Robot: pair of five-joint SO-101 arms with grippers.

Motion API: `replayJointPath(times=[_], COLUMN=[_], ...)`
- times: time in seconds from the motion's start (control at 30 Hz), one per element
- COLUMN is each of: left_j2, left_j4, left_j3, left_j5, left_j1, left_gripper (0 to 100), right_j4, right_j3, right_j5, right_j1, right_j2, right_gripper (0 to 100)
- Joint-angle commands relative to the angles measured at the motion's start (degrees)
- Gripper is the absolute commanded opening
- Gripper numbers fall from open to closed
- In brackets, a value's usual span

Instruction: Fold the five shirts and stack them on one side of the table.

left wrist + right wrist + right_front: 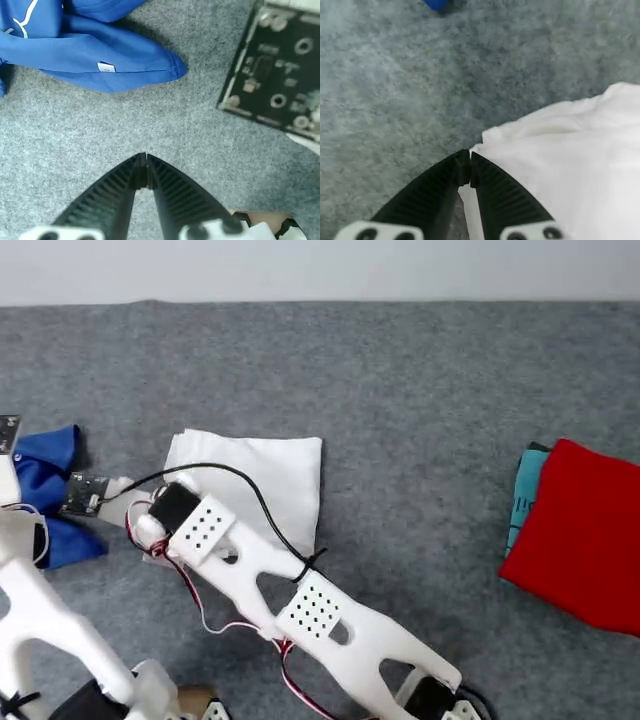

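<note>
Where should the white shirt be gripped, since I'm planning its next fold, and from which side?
Pinch the white shirt at its free corner by the right gripper. It lies flat, so only its edges offer a bite. That corner borders bare mat, so probably come in low from the mat side.

A white shirt [270,472], blue shirt [45,478], red shirt [585,535], grey table [400,370].

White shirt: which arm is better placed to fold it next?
Probably right: the right gripper sits at the edge of the white shirt, while the left gripper is over carpet beside the blue shirt.
</note>
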Motion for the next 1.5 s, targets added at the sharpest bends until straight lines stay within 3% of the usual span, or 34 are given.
replayJointPath(times=[0.0,0.23,0.37,0.57,0.8,0.93,1.03,1.27,1.47], left_j2=[-1.93,-1.93,-1.93,-1.93,-1.93,-1.93,-1.93,-1.85,-1.85], left_j4=[0.18,0.09,0.09,0.09,0.18,0.09,0.00,0.00,0.00], left_j3=[-0.57,-0.57,-0.57,-0.57,-0.48,-0.48,-0.48,-0.22,-0.22], left_j5=[0.44,0.53,0.53,0.53,0.53,0.53,0.53,0.53,0.53], left_j1=[-0.09,0.00,0.00,0.00,0.00,0.35,0.35,0.35,0.35], left_gripper=[1,1,1,1,1,1,1,1,1], right_j4=[-0.92,-0.31,5.67,6.11,6.02,6.02,5.93,4.70,1.63], right_j3=[-3.25,-3.25,-2.90,1.14,22.15,35.08,42.29,46.68,46.59], right_j5=[-0.35,-0.62,-1.05,-11.69,-21.10,-33.41,-40.88,-52.66,-55.56], right_j1=[0.92,7.43,9.89,16.22,21.49,21.58,20.70,18.42,16.75], right_j2=[-5.23,-15.25,-19.21,-22.55,-33.54,-40.22,-43.38,-42.59,-37.85], right_gripper=[0.9,0.9,0.9,0.9,0.9,1.2,8.9,39.8,42.0])
